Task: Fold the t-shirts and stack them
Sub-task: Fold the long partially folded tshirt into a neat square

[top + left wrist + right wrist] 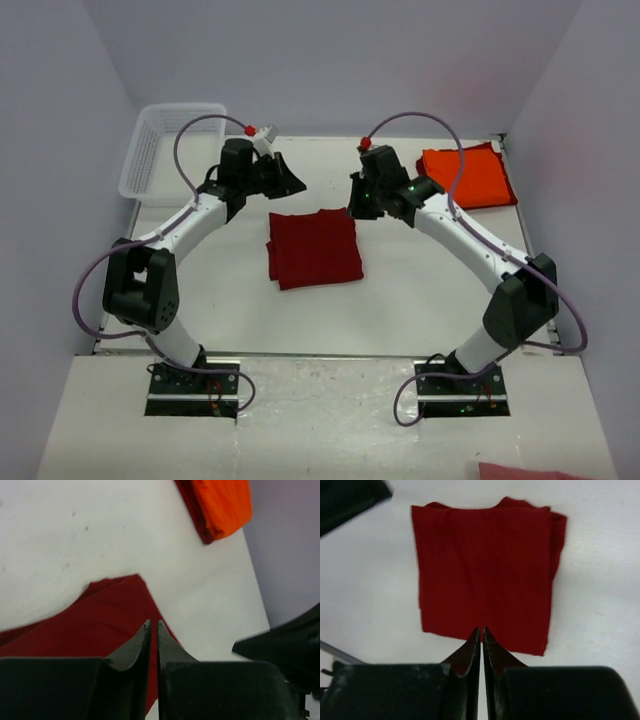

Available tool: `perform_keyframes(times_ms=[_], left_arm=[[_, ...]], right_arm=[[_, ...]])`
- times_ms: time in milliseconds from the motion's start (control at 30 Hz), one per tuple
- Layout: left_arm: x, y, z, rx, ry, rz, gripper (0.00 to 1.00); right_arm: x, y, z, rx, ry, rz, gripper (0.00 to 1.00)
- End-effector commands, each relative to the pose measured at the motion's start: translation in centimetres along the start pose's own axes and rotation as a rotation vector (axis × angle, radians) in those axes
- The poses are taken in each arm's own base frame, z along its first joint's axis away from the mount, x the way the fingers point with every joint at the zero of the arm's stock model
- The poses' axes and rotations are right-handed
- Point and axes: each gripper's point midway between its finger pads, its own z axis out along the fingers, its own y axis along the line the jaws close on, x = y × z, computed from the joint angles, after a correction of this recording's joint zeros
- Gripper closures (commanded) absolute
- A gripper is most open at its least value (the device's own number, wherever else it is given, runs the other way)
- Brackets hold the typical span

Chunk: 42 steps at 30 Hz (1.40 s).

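Two shirts on the white table [420, 300]: soft red one [314, 247] folded square mid-table, orange one [466, 177] folded far right. Mesh basket [165, 150] sits far left. Left gripper [153, 625] and right gripper [481, 629] hang over it, jaws barely apart, holding nothing.

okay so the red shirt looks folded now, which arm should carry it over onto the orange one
Probably the right. The orange shirt lies at the far right, beside the right pincer, which also hangs by the red shirt. The left pincer would have to reach across.
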Motion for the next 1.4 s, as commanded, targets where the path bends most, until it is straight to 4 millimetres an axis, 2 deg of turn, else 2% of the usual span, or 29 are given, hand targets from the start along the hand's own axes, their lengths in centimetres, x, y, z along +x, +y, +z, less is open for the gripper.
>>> perform_keyframes(times_ms=[0,33,67,100,133,167,200,233,267,333,433,600,667,767,833,933,1133,1300,1367], left_arm=[[4.7,5.2,-1.0,-0.218,0.040,-0.074,0.94],[5.3,5.4,-1.0,-0.212,0.044,-0.083,0.96],[6.5,5.9,-1.0,-0.212,0.070,-0.097,0.99],[7.1,6.1,-0.8,-0.211,0.082,-0.101,1.00],[7.6,6.4,-0.6,-0.208,0.098,-0.110,1.00],[8.5,7.0,-0.2,-0.210,0.124,-0.124,1.00],[9.0,7.4,0.2,-0.209,0.135,-0.140,1.00],[9.2,7.3,0.5,-0.186,0.140,-0.147,1.00],[10.1,7.9,1.0,-0.190,0.162,-0.170,1.00],[10.4,8.4,2.0,-0.177,0.157,-0.169,1.00],[11.1,9.4,2.6,-0.184,0.175,-0.178,1.00],[11.9,10.5,3.0,-0.205,0.197,-0.180,1.00],[11.9,11.7,2.9,-0.251,0.195,-0.178,1.00],[12.9,14.7,1.9,-0.370,0.218,-0.201,1.00],[13.7,16.4,1.2,-0.413,0.226,-0.232,1.00],[14.3,17.3,0.8,-0.419,0.230,-0.263,1.00],[14.2,17.9,0.4,-0.433,0.223,-0.259,1.00],[12.4,17.7,-0.1,-0.460,0.177,-0.214,1.00],[11.4,17.0,-0.5,-0.456,0.153,-0.193,1.00]], right_arm=[[-3.1,-2.9,1.8,0.025,0.010,-0.011,1.00],[-2.7,-3.6,3.9,0.019,0.059,-0.007,1.00],[-2.9,-3.7,4.9,-0.001,0.081,0.001,1.00],[-4.1,-2.6,5.4,-0.076,0.092,0.004,1.00],[-3.5,-4.1,8.2,-0.078,0.157,0.032,1.00],[-3.4,-4.4,9.3,-0.098,0.190,0.050,1.00],[-4.5,-3.6,9.6,-0.191,0.208,0.074,1.00],[-3.1,-4.1,11.8,-0.224,0.279,0.096,1.00],[-3.6,-3.1,11.9,-0.308,0.300,0.100,1.00],[-2.4,-3.6,13.9,-0.323,0.350,0.115,1.00],[-1.4,-3.7,15.3,-0.362,0.396,0.147,1.00],[0.1,-5.2,16.7,-0.338,0.457,0.254,1.00],[0.8,-6.5,17.2,-0.268,0.456,0.267,1.00],[1.2,-8.4,17.5,-0.156,0.444,0.300,1.00],[1.2,-8.6,17.3,-0.144,0.443,0.317,1.00],[1.3,-9.5,17.2,-0.099,0.442,0.331,1.00],[1.5,-10.5,17.0,-0.026,0.448,0.365,1.00],[1.1,-11.8,16.8,0.048,0.435,0.359,1.00],[0.6,-12.6,16.4,0.103,0.416,0.341,1.00]])
